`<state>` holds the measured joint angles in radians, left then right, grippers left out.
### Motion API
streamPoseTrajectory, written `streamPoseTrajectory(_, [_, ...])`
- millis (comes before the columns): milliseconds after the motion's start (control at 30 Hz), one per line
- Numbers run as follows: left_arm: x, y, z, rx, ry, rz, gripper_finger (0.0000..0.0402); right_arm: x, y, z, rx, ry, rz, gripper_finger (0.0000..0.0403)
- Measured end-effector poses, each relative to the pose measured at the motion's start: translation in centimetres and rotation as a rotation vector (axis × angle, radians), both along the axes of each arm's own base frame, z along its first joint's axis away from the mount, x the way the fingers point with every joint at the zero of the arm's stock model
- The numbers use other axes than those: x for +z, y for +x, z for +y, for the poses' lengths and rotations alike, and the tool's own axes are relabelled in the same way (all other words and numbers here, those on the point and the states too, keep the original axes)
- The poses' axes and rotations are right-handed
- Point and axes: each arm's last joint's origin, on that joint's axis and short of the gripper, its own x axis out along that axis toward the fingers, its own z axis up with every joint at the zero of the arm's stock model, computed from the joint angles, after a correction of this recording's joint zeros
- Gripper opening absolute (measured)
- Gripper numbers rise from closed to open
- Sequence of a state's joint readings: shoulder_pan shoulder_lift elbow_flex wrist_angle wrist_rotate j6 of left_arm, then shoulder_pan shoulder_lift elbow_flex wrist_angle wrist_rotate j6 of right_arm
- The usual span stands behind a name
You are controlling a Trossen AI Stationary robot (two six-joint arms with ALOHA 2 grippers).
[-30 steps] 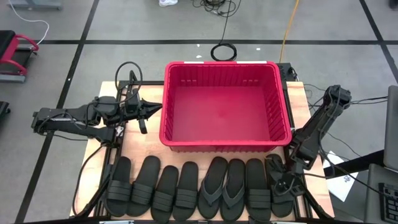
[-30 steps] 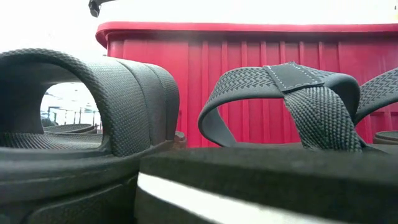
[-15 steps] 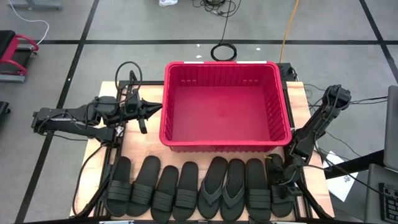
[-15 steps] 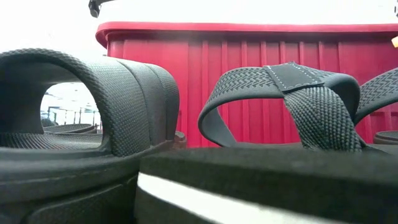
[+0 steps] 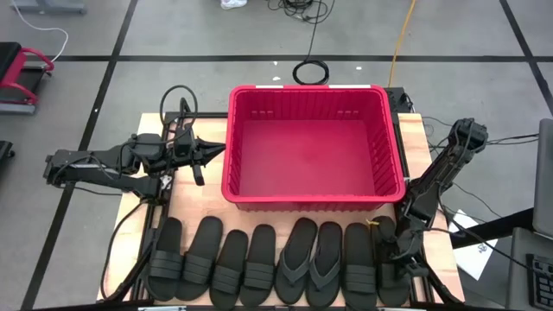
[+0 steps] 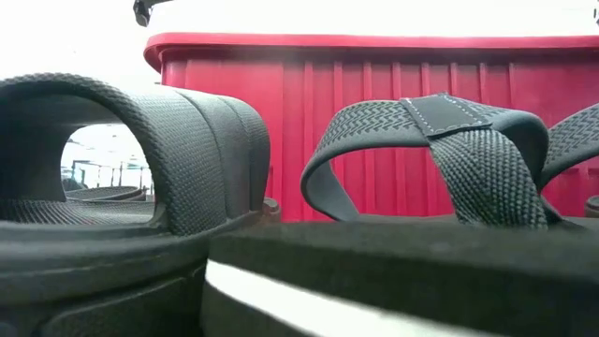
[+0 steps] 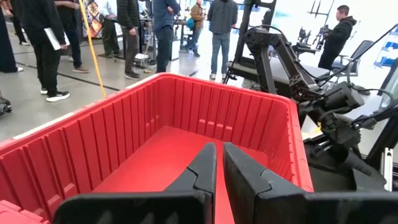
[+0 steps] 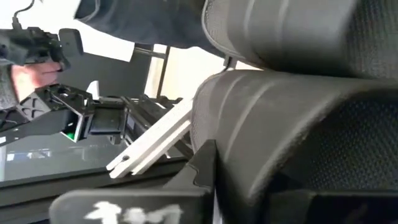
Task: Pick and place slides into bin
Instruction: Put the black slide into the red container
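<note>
Behind the bin [image 7: 155,124], only the left wrist view shows people [image 7: 221,28].

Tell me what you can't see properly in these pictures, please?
- Rightmost slide: in the high view the right end effector covers part of it.
- Whether that slide is gripped: the right wrist view sits too close to its strap.
- Inside the bin: the low view shows only its outer wall, behind a thong slide.
- Left end effector: shut beside the bin.
</note>
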<state>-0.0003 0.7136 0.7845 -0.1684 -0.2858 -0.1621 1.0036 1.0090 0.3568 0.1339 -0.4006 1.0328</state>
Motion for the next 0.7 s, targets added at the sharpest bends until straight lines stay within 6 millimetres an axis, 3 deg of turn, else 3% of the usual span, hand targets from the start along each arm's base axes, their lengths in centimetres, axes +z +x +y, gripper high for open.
streamPoseTrajectory(267, [0.0, 0.0, 0.0, 0.0, 0.002, 0.001, 0.0026, 0.4, -0.1, 0.1, 0.006, 0.028, 0.073, 0.0007])
streamPoseTrajectory(700, [0.0, 0.0, 0.0, 0.002, -0.018, -0.005, 0.0026, 2.3, 0.0, -0.4, -0.06, 0.034, -0.021, 0.0004])
